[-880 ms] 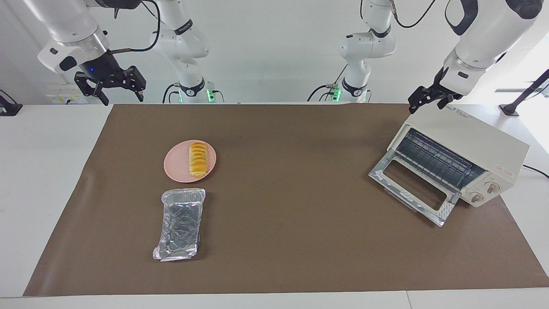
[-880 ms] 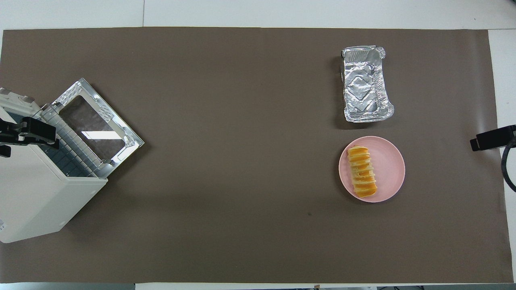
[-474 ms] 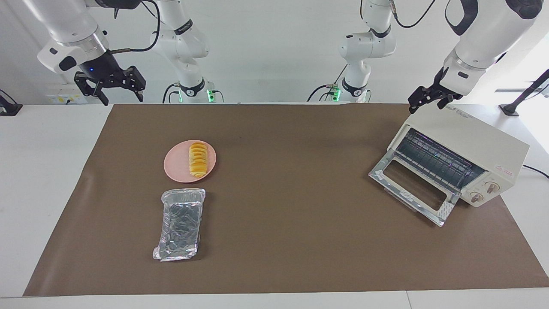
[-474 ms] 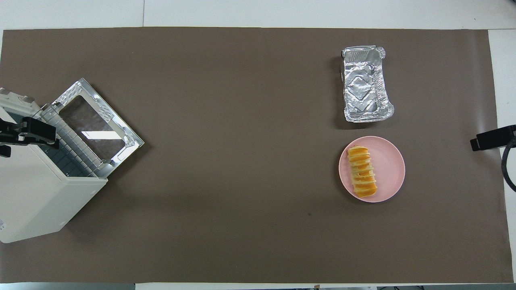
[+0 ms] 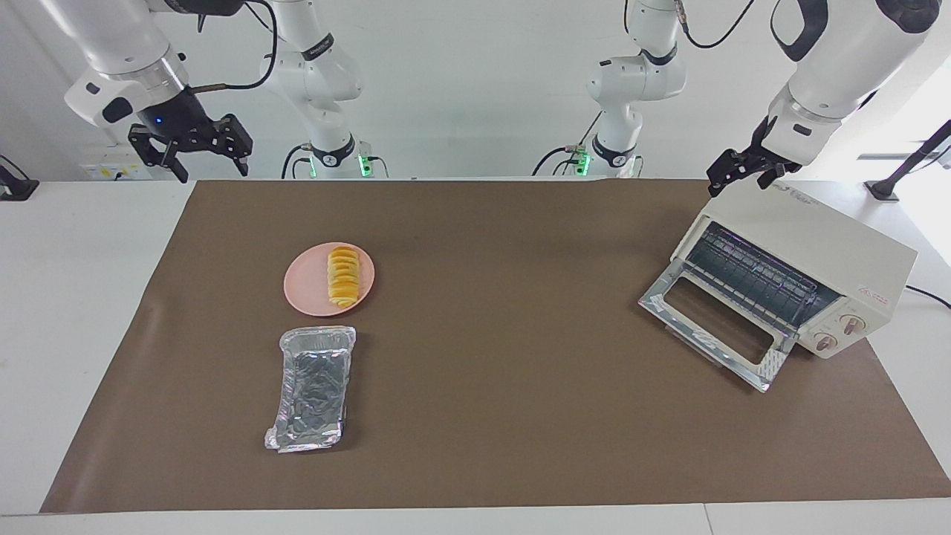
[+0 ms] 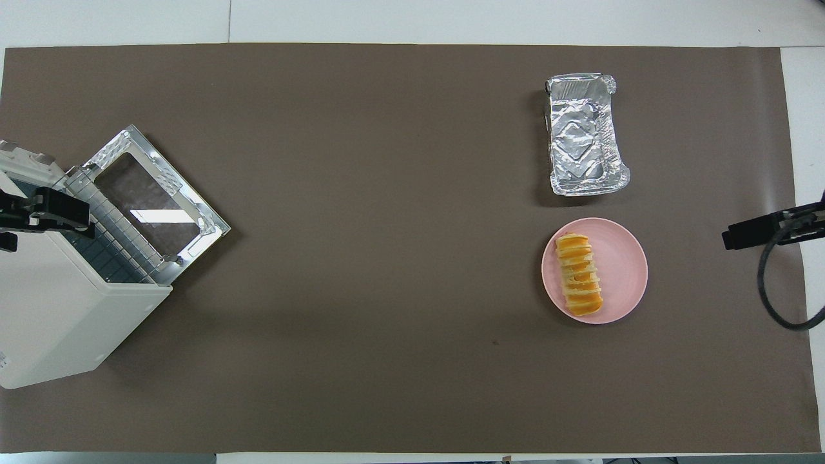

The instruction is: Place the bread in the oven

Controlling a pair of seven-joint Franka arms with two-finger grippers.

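Observation:
The bread (image 5: 342, 276) (image 6: 579, 274), a ridged yellow-orange row of slices, lies on a round pink plate (image 5: 303, 288) (image 6: 626, 270) toward the right arm's end of the table. The cream-white oven (image 5: 825, 245) (image 6: 58, 303) stands at the left arm's end. Its glass door (image 5: 713, 333) (image 6: 151, 203) is folded down and the wire rack (image 5: 750, 275) shows inside. My right gripper (image 5: 213, 167) hangs open in the air over the mat's edge at the right arm's end, holding nothing. My left gripper (image 5: 741, 180) hovers open over the oven's top corner, also holding nothing.
A crinkled silver foil tray (image 5: 312, 390) (image 6: 585, 135) lies beside the plate, farther from the robots. A brown mat (image 5: 505, 371) covers the table between the plate and the oven. The oven's two knobs (image 5: 839, 333) face away from the robots.
In the overhead view my right gripper has shifted a little inward over the mat, toward the plate. The left gripper, bread and oven have not moved.

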